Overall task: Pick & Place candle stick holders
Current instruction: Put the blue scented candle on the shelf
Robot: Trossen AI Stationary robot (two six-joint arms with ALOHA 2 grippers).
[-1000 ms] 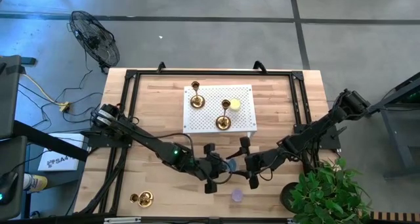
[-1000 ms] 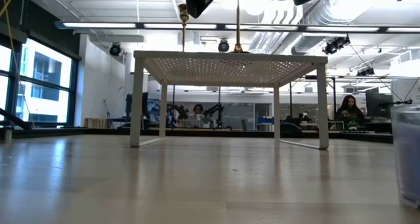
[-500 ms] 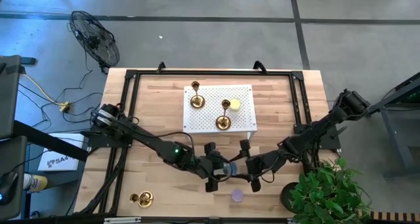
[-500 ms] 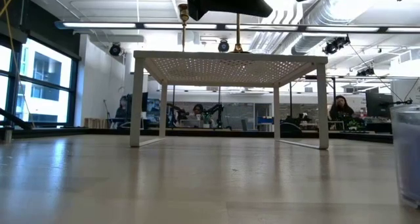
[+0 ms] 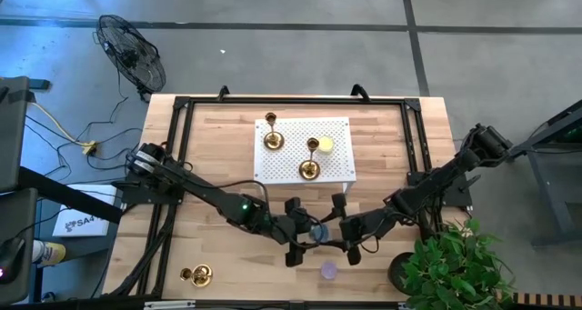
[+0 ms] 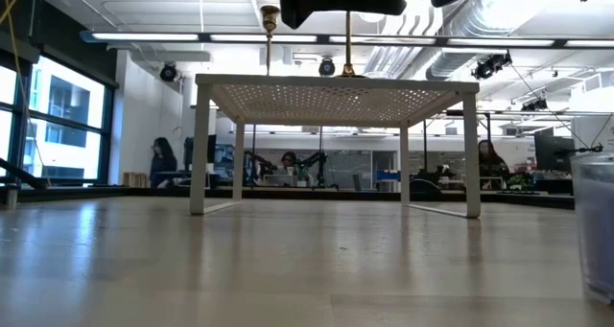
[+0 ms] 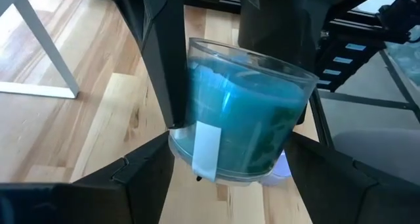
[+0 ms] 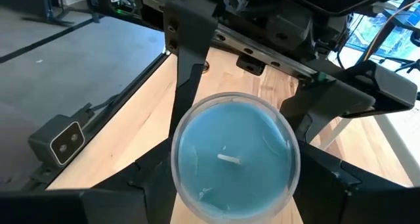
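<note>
**A:** Table (image 5: pixel 391 137), wooden. The white stand (image 5: pixel 336 169) at far centre carries two candle stick holders (image 5: pixel 310 169); the third holder (image 5: pixel 196 275) stands near left.

**B:** Grippers?

**A:** Both near centre. The right gripper (image 5: pixel 335 228) clamps a blue candle jar (image 8: pixel 230 158); the left gripper (image 5: pixel 306 232) flanks it, fingers released.

**B:** Hazard?

**A:** Likely the jar slipping from one grip, or the left fingers knocking it on withdrawal.

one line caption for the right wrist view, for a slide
Right gripper holds a blue candle jar above the wooden table, facing the left gripper.
</note>
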